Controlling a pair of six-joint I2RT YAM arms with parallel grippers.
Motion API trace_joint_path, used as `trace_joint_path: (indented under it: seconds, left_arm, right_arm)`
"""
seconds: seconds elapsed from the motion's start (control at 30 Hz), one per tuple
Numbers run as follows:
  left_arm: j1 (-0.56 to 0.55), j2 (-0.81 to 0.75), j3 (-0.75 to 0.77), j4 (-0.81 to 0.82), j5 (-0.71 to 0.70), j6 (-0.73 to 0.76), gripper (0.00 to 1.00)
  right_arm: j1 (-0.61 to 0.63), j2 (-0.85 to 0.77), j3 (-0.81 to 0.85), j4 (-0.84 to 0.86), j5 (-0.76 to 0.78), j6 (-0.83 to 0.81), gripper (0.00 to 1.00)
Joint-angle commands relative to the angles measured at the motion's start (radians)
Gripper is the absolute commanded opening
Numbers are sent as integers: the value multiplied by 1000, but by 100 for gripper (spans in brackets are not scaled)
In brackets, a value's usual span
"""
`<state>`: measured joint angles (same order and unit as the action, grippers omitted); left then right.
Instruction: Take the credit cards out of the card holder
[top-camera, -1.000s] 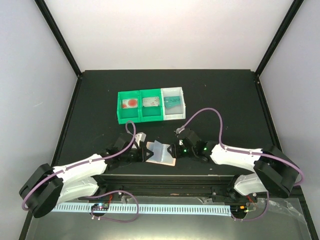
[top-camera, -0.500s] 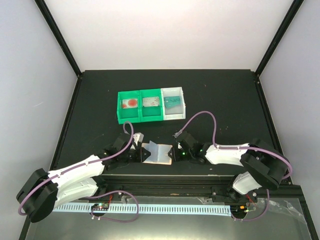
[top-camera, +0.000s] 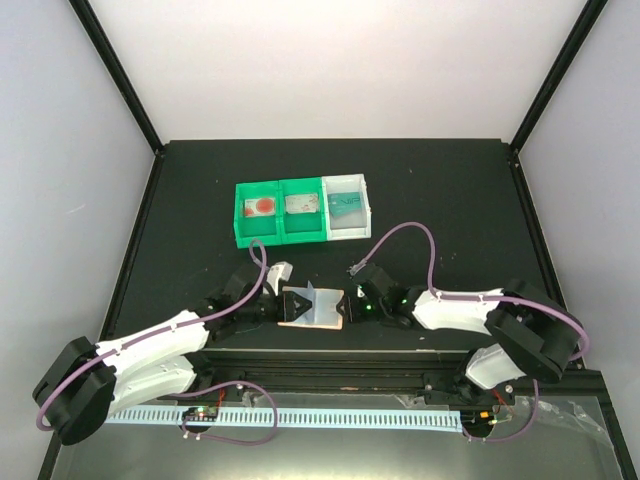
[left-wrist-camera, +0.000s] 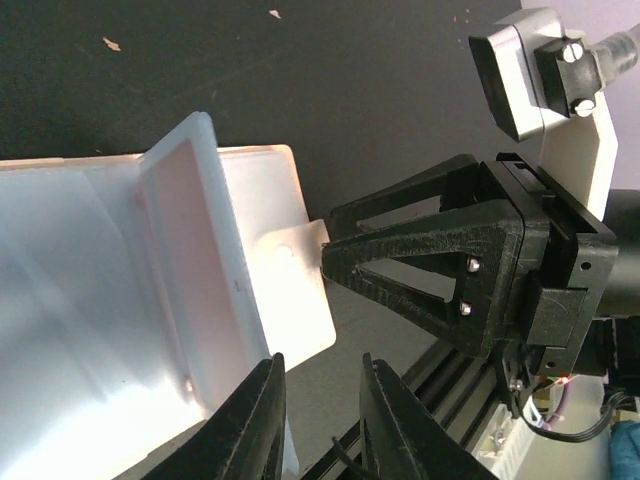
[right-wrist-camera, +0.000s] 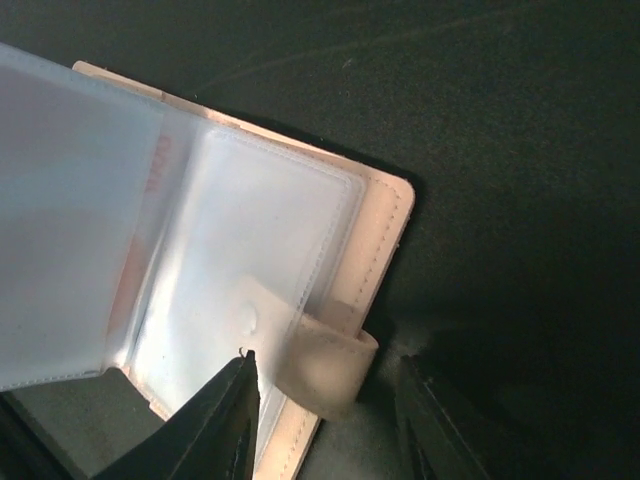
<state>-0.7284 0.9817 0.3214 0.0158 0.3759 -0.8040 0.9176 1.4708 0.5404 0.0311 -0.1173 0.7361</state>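
Flat tan-pink card holder with clear plastic sleeves (top-camera: 312, 305) lies open at centre of top view, between both grippers. Left gripper (left-wrist-camera: 320, 364): fingers slightly apart, gap empty, holder's edge just beside. Right gripper (right-wrist-camera: 328, 358): fingers wide apart, straddling holder's tab (right-wrist-camera: 322, 372), not clamped. Teal rectangular card (top-camera: 347, 204) in white end compartment of green-and-white bin tray (top-camera: 262, 237), above centre.
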Motion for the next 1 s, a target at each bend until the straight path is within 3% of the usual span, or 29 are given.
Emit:
trace_joint_path:
  seconds: [0.0,0.43,0.73,0.97]
  left_arm:
    - [-6,0,4,63,41,-25,24]
    - [-11,68,-4,124,48,-47,26]
    - [28,-2,-8,-42,-77,0,55]
    - [84,4,-50,-24,-48,-13,58]
  right_arm:
    - [-3,-69,-14,-41,28,2,39]
    - [-2,-112,-20,87,-103,78,40]
    - [5,-48,1,127,-174,96,36]
    - [35,24,51,169,-213,122,31]
